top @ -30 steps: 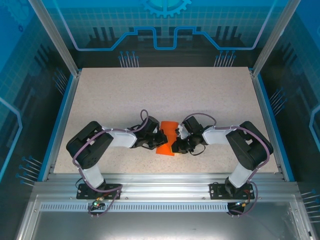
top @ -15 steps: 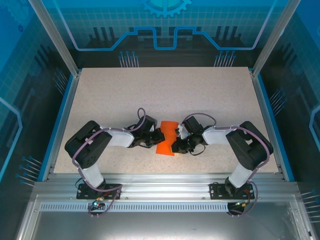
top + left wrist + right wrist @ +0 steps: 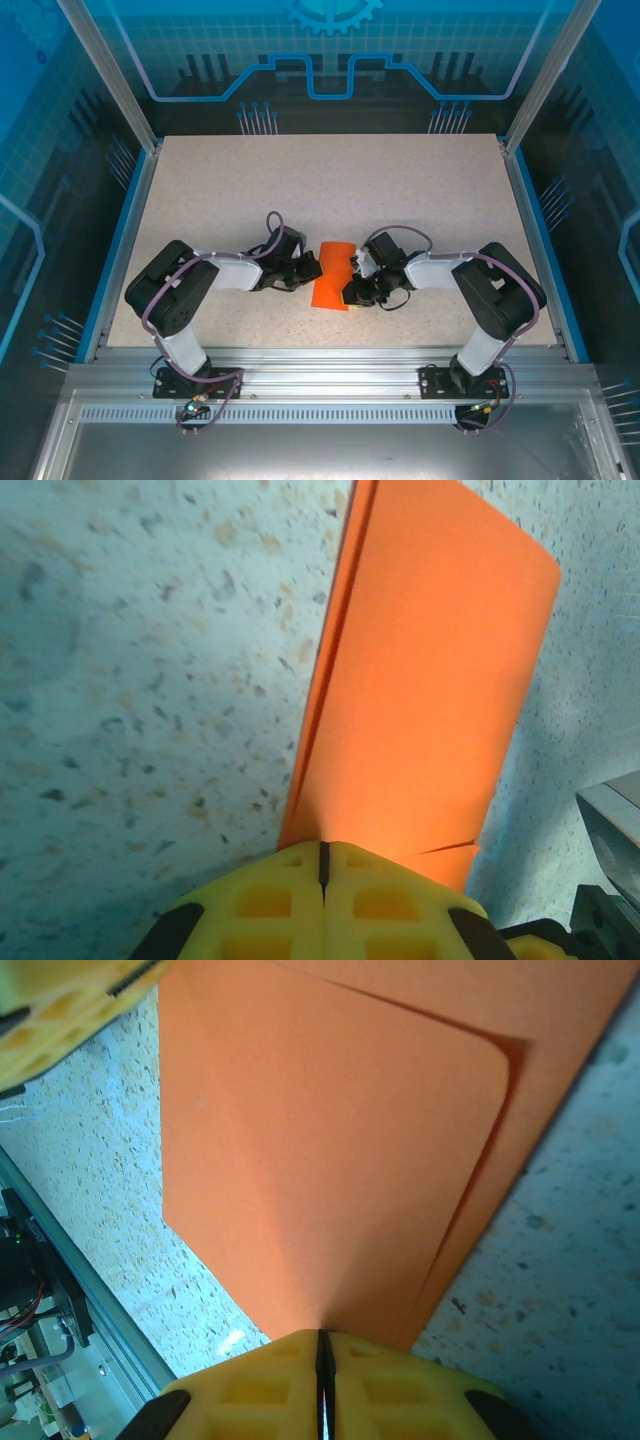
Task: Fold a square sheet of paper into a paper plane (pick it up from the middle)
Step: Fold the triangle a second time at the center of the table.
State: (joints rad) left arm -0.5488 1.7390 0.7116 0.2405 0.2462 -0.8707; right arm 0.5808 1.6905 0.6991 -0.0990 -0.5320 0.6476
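Observation:
The square sheet of paper (image 3: 332,272), bright orange and folded into a narrow layered strip, lies on the table between the two arms. My left gripper (image 3: 311,270) is shut, its yellow tips (image 3: 323,852) at the paper's (image 3: 430,680) left edge; nothing shows between the jaws. From the other side my right gripper (image 3: 347,290) is nearly shut on the paper's right edge. In the right wrist view the top layer (image 3: 320,1160) runs into the narrow slit of that gripper (image 3: 322,1338). The left gripper's yellow fingers (image 3: 70,1000) show at the upper left.
The speckled table (image 3: 330,180) stretches open behind the paper. Close in front of it runs the aluminium rail (image 3: 320,365) carrying both arm bases. Blue edging and glass walls bound the sides. A grey part of the right arm (image 3: 610,820) sits just right of the paper.
My left gripper has drawn back to the left, staying shut, and more of the orange paper is uncovered. The right arm and the paper have not moved.

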